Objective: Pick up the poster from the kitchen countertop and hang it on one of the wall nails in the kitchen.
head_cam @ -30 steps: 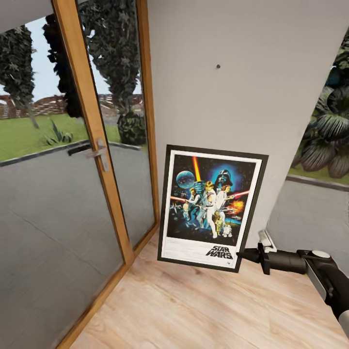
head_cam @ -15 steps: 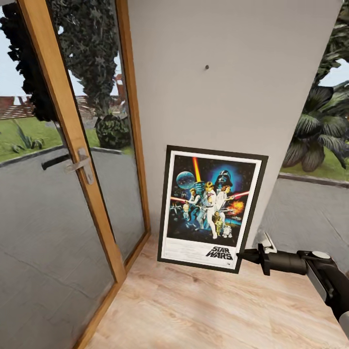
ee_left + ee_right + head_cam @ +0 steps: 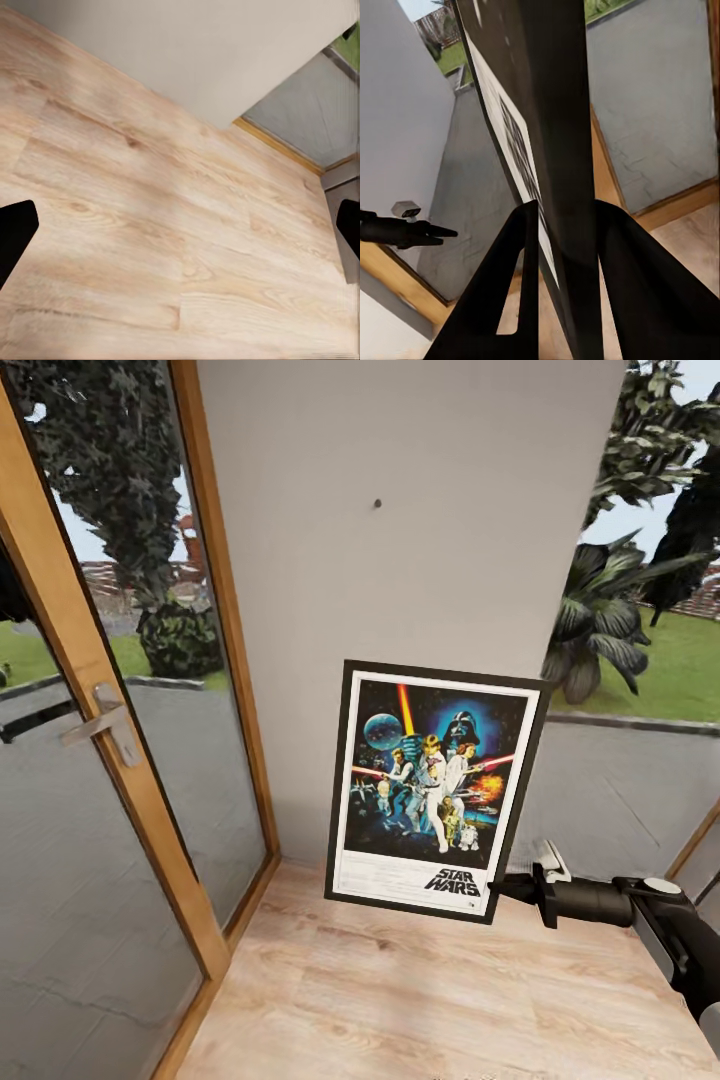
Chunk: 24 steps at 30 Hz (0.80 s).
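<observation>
The pale grey wall panel (image 3: 420,560) stands ahead of my jaws, between 2 glazed openings. I carry the upright black-framed Star Wars poster (image 3: 435,790) face-out so its top can go up to the tiny dark nail (image 3: 377,503), well above it. My right gripper (image 3: 505,884) reaches in level from the side, clamped on its lower corner. My left gripper (image 3: 180,232) hangs over pale wood floor (image 3: 150,225), jaws apart.

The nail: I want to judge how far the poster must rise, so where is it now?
In the head view the nail sits high on the pale wall, above and slightly left of the poster held by the right gripper.
</observation>
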Motion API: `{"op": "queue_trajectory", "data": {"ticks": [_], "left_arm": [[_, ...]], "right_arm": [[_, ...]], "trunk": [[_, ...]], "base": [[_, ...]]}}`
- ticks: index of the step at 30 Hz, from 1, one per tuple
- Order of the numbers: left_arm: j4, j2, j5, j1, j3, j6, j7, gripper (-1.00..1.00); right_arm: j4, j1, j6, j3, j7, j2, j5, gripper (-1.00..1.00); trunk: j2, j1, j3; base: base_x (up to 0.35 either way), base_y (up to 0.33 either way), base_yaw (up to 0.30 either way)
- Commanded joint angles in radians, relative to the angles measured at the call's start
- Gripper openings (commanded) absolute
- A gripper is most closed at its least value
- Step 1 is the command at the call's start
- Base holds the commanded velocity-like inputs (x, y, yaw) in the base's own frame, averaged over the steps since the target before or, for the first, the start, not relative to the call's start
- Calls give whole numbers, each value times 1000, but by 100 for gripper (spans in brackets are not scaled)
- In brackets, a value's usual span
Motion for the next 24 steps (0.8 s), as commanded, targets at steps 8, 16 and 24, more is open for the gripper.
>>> {"op": "queue_trajectory", "data": {"ticks": [8,16,24], "left_arm": [[1,0,-6,-1,8,-4,-4,100],[1,0,-6,-1,8,-4,-4,100],[1,0,-6,-1,8,-4,-4,100]], "right_arm": [[1,-1,15,0,7,0,-3,-100],[1,-1,15,0,7,0,-3,-100],[1,-1,15,0,7,0,-3,-100]], "trunk": [[-2,1,4],[-2,1,9],[-2,1,10]], "base": [[1,1,-295],[7,8,-270],[160,169,-58]]}}
